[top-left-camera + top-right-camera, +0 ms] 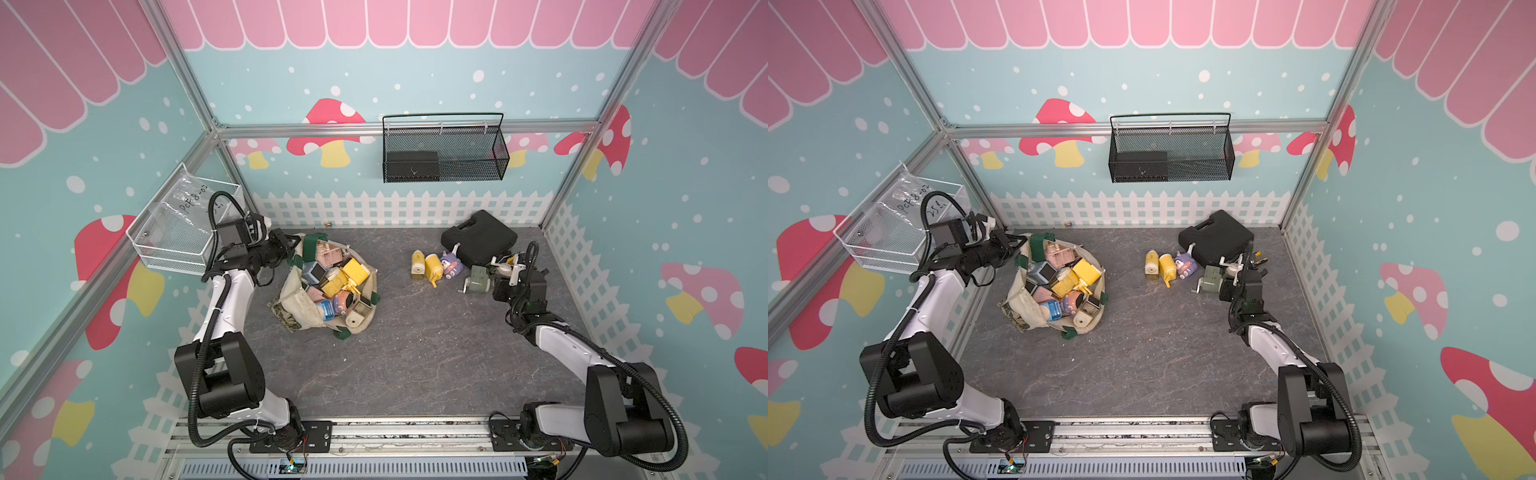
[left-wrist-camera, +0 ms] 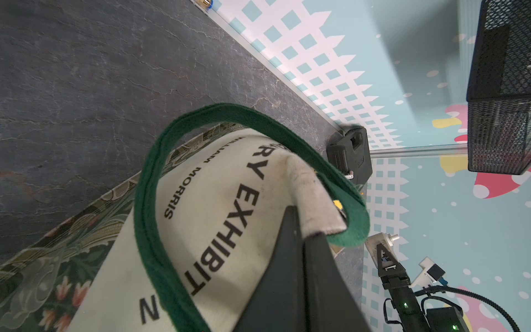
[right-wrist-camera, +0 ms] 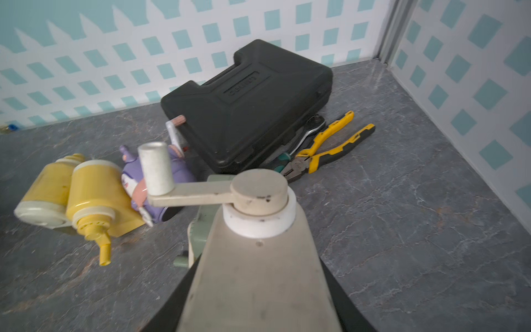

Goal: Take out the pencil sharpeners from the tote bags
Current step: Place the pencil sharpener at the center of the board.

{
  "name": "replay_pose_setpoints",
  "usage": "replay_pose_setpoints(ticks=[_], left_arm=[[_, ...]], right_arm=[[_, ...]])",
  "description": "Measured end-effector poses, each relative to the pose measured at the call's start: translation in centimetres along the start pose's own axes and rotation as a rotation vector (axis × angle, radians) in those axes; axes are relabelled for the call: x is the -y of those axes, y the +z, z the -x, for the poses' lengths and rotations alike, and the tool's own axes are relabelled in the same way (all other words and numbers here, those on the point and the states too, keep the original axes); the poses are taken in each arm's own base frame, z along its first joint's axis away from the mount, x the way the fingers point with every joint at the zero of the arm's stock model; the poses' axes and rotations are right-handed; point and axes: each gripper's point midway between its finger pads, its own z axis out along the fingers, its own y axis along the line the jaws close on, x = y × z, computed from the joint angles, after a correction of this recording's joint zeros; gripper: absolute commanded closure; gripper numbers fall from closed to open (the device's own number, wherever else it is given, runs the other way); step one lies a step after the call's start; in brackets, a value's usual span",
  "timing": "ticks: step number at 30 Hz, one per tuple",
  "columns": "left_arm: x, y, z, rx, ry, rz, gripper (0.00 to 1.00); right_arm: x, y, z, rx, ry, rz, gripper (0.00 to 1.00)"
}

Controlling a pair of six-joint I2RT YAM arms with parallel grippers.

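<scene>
Canvas is what the left fingers have: they are pressed together on the cream rim of the tote bag, just beside its green strap, toward the back left of the surface. The bag slumps open there. The pencil sharpeners inside it lie heaped in yellow, pink and blue, and those lower in the heap are buried.

The right fingers are clamped partway open around a beige sharpener near the back right corner, its crank sticking out past them. Its body covers most of both fingers in the wrist view, and it is held clear of the surface.

Four sharpeners already lie out between the bag and the right arm: a pale yellow one, a yellow one, a purple one and a sage green one, close to a black case. Beside the case lie pliers. The strap cuts off the bag's lettering.
</scene>
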Motion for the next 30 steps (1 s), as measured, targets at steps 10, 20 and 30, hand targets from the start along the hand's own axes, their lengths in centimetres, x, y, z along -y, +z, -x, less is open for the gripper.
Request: replay_pose_setpoints(ticks=[10,20,30], left_arm=[[0.0,0.0,0.0,0.001,-0.001,0.001,1.0],[0.0,0.0,0.0,0.001,-0.001,0.001,1.0],[-0.1,-0.1,0.1,0.002,-0.001,0.001,1.0]], right_arm=[[3.1,3.3,-2.7,-0.085,0.07,-0.081,0.56],[4.0,7.4,-2.2,-0.121,0.123,-0.072,0.57],[4.1,10.7,-1.9,-0.151,0.148,-0.052,0.54]])
